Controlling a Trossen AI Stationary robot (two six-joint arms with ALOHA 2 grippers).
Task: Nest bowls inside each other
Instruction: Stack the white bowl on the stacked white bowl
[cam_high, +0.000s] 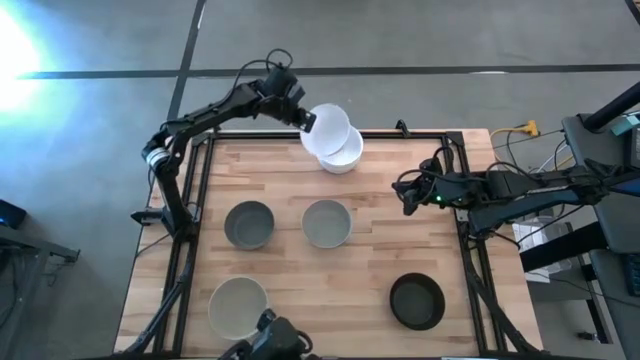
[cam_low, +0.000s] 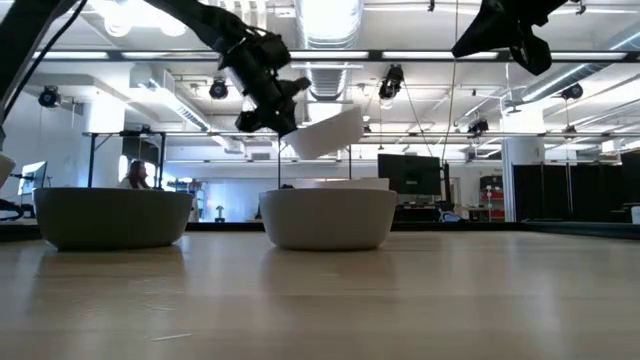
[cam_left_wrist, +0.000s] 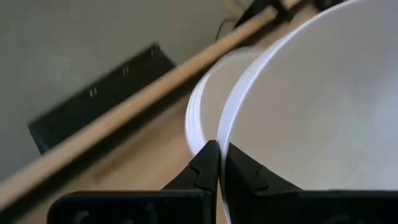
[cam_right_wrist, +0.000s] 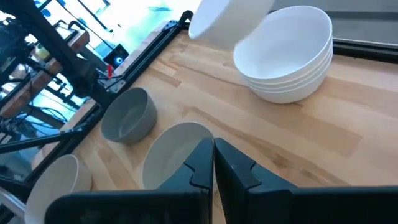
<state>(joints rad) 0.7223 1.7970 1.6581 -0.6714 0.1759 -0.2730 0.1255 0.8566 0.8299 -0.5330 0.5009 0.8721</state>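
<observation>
Left pincer (cam_high: 308, 122) is pinched shut on the rim of a white bowl (cam_high: 328, 129), carried tilted in the air just above and partly over the white stack (cam_high: 345, 155) at the far edge of the tabletop (cam_high: 380, 260). The low view shows a clear gap between bowl and stack: not yet seated.

Below the left pincer, toward the near edge: dark grey bowl (cam_high: 249, 223), light grey bowl (cam_high: 326, 222), pale bowl (cam_high: 238, 306), all single and apart. Black bowl (cam_high: 417, 301) sits below the right pincer.

Right pincer (cam_high: 407, 195) hovers over the right side of the tabletop, fingers closed together on nothing, waiting.

Step in hand, by my reading: lower the held bowl into the stack.
- Level the bowl first; a tilted rim may catch the stack's lip.
- Centre it over the stack's opening before descending.
- Descend slowly and release only once it is seated.
- Risk: a sideways push could slide the stack toward the far edge.
</observation>
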